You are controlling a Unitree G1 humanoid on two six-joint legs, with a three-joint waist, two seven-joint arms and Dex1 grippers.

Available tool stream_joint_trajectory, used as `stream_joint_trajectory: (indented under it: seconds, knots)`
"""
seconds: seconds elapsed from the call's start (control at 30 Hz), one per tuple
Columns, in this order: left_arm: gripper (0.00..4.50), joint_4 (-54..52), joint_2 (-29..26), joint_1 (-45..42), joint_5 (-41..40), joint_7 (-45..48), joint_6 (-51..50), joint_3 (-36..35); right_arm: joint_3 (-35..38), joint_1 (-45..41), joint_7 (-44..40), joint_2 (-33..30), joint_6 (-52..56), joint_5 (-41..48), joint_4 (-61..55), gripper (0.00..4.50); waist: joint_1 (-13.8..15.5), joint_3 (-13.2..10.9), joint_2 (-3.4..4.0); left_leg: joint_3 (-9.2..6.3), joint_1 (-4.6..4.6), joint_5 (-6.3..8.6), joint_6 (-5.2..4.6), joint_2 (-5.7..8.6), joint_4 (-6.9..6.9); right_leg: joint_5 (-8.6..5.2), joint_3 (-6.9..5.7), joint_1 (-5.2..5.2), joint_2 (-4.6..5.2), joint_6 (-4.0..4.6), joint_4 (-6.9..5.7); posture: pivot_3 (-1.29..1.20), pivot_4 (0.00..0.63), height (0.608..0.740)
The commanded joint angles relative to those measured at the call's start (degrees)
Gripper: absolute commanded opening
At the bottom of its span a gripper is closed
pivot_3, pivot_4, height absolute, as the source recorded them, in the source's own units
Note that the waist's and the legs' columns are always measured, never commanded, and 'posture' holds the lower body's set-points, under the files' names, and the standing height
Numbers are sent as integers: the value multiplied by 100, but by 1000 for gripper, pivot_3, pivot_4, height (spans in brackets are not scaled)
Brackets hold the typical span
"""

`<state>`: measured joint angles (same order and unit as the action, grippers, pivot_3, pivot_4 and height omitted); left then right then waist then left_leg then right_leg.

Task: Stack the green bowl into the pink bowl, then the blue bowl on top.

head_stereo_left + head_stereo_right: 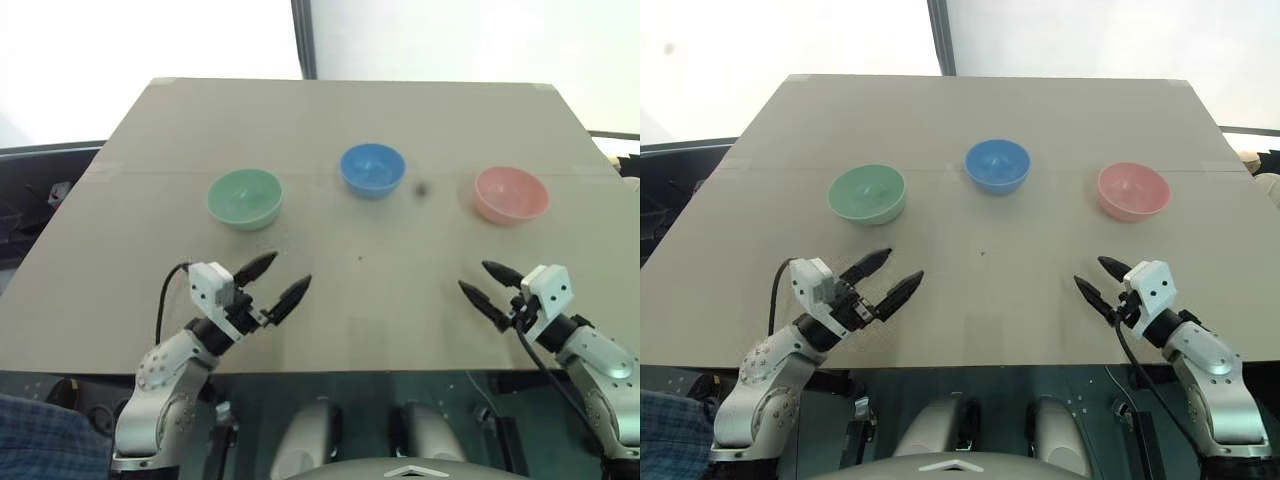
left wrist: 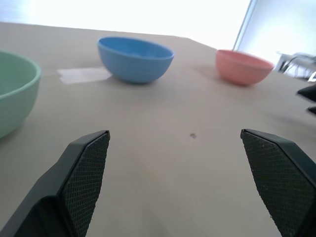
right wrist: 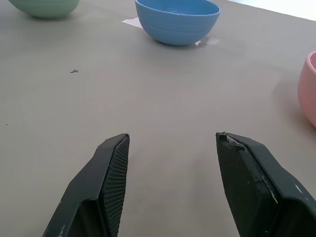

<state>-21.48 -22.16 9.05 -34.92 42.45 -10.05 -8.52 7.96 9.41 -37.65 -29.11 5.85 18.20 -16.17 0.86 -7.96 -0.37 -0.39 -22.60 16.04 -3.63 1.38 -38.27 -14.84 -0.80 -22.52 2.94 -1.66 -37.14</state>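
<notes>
Three bowls stand apart in a row across the middle of the tan table [image 1: 330, 120]: the green bowl [image 1: 244, 197] on the left, the blue bowl [image 1: 372, 169] in the centre, the pink bowl [image 1: 511, 193] on the right. All three are upright and empty. My left gripper [image 1: 284, 279] hovers open near the table's front edge, short of the green bowl, with nothing between its fingers. Over the front right, short of the pink bowl, my right gripper [image 1: 489, 281] is open too and holds nothing. The left wrist view takes in the green bowl [image 2: 15, 91], blue bowl [image 2: 135, 58] and pink bowl [image 2: 243, 66].
A small dark speck [image 1: 421, 189] lies on the table in front of the blue bowl. A strip of clear tape [image 2: 83, 75] sits beside the blue bowl. Dark equipment lies past the table's left edge [image 1: 40, 200].
</notes>
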Motion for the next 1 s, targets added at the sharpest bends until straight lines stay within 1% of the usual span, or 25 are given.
stream_joint_trajectory:
  seconds: [0.03, 0.13, 0.23, 0.3, 0.43, 0.5, 0.57, 0.83, 1.0]
  knots:
    - [4500, -479, -42, -133, -549, 213, -90, -78, 160, -106, 54, -56, -179, -85, 36, 2912, -2, 1, 1, 0, 0, 0, 0, 0, 0, 0, 0, 1, 0, 0, 0, 0, 150, 740]
    - [4500, -618, -95, -219, -716, 259, -174, -40, 172, -321, 237, -15, -139, -170, 123, 2912, -8, 1, 3, 1, 0, -1, 2, 0, -1, 0, 0, 3, -1, 0, -1, 0, 150, 740]
    - [4500, -685, -79, -307, -861, 255, -237, -25, 138, -643, 510, -48, -112, -465, 268, 2912, -12, 2, 4, 1, 3, -8, 12, 0, -3, 0, 0, 6, -5, 0, -2, 0, 150, 740]
    - [4500, -669, -85, -374, -857, 265, -242, 5, 127, -955, 601, -91, 56, -505, 340, 2912, -6, 2, 5, 1, 3, -10, 16, 1, -3, 0, 0, 7, -6, 0, -3, 0, 150, 740]
    - [4500, -615, -86, -487, -849, 316, -258, 71, -107, -1871, 791, -468, 401, -1142, 718, 2912, -7, 1, 6, 3, 4, -14, 21, 3, -8, 0, 1, 11, -8, 0, -3, 0, 150, 740]
    - [4500, -591, -69, -567, -840, 331, -266, 116, -275, -2589, 752, -619, 845, -1283, 1047, 2912, -7, 3, 2, 3, 8, -15, 23, 2, -7, 0, 0, 14, -12, 0, -3, 0, 150, 740]
    - [4500, -569, -54, -623, -816, 348, -259, 149, -396, -2959, 694, -715, 1058, -1407, 1310, 2912, -19, -2, 12, 5, 12, -15, 23, 0, -7, 0, 1, 17, -17, 1, -2, 0, 150, 740]
    - [4500, -560, 40, -699, -746, 293, -236, 285, -1115, -3911, 22, -1059, 1460, -1863, 2597, 2912, -14, 0, 7, 7, 7, -11, 15, 2, -7, 1, 1, 21, -13, 0, 13, 0, 150, 740]
    - [4500, -566, 143, -678, -635, 242, -175, 337, -1366, -4447, -201, -1056, 1785, -2054, 3380, 2912, -17, 0, 8, 7, 8, -11, 14, 0, -7, 1, 1, 21, -13, -1, 13, 0, 150, 740]
